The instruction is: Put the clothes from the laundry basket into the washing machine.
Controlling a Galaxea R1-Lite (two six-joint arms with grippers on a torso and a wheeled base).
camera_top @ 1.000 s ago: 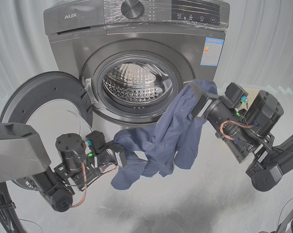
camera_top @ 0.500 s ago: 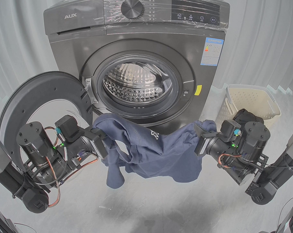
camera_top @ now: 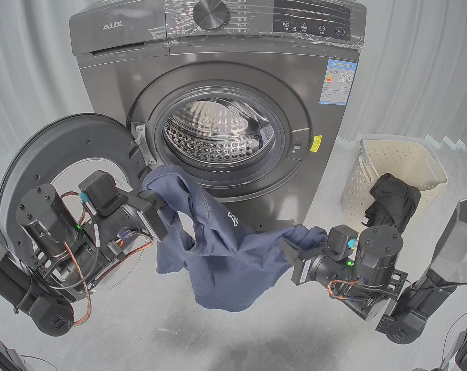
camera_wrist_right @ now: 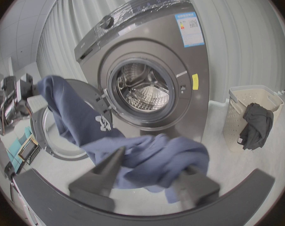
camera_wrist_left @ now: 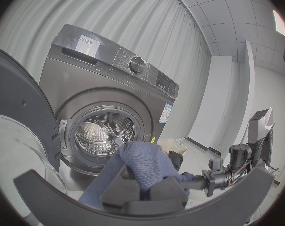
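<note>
Left fingers: pressed together on a fold of the navy sweatshirt; we see the knit bulging up over them.
Right fingers: opening to let go of a thick bunch of the same garment at its other end, with cloth filling the space between them.
Left gripper: raised just below and to the left of the porthole, in front of the open door. We judge it is held high so that this end can lead into the drum.
Right gripper: lower, in front of the washing machine and under the right side of the opening.
Hang of the navy sweatshirt: slung between both grippers and sagging in the middle. It is wholly outside the drum and seems to hang clear of the floor. We think only the left gripper still holds it firmly.
Laundry basket: on the floor just right of the machine, with a black garment draped over its front rim.
Step in hand: we take it as carrying the first piece to the opening, so the task is barely begun.
Risk: the slack belly could catch on the porthole's lower rim.
</note>
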